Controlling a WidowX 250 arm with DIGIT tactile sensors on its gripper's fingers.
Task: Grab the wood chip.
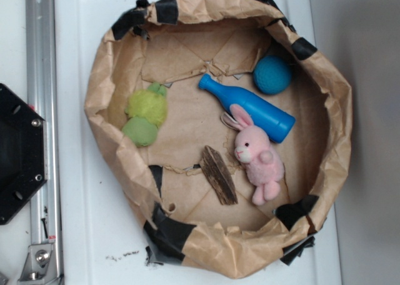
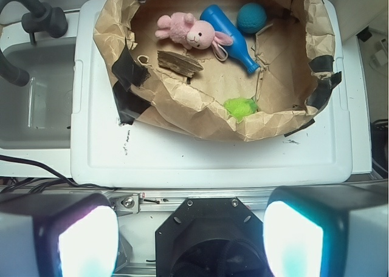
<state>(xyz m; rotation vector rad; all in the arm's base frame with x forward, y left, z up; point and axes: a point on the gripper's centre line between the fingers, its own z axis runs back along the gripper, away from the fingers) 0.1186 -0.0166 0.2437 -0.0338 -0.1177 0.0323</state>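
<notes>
On the white table: a big crumpled brown paper nest with raised walls, patched along the rim with black tape. Inside on the paper floor, by size: blue bottle lying on its side, neck toward the green toy; pink bunny just below it, ears touching or nearly touching the bottle; green plush toy against the wall well apart from the rest; wood chip, dark brown and streaked, flat on the floor just beside the bunny's head, nothing else on it; blue ball tucked against the wall beside the bottle's base. Wrist view: end effector well back from the nest, outside its rim, both fingers set wide apart, nothing held between them.
</notes>
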